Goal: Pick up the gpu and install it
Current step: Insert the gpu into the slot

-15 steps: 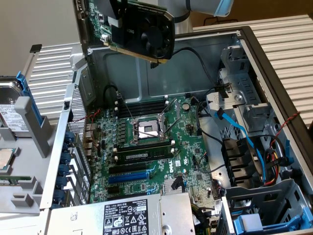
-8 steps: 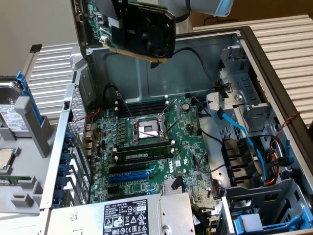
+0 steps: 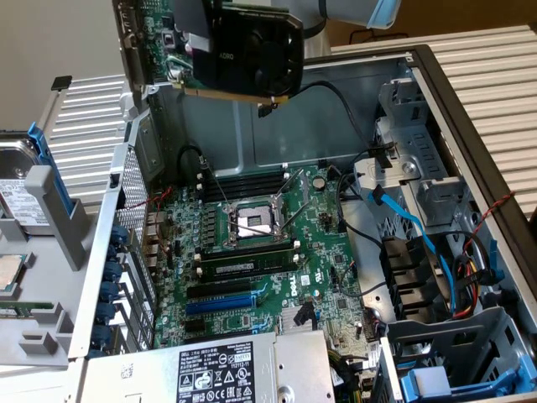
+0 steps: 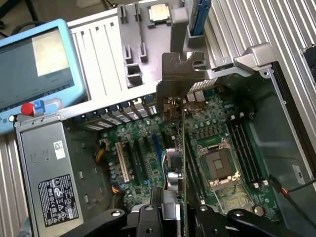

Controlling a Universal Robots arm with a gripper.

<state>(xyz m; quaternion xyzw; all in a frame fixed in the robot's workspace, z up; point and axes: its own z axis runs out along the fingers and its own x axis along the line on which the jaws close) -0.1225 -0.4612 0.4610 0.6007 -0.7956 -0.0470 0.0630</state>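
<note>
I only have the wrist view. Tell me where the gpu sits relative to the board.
Observer: The gripper holds the gpu up over the open case, clear of the motherboard and in no slot.
Operator: Describe the face I can't see.
Observer: A black fan shroud faces the exterior camera, and the card's gold edge is lowermost.
Operator: Report loose cables.
Observer: A blue cable and black cables run beside the drive cage, at the exterior view's right.
</note>
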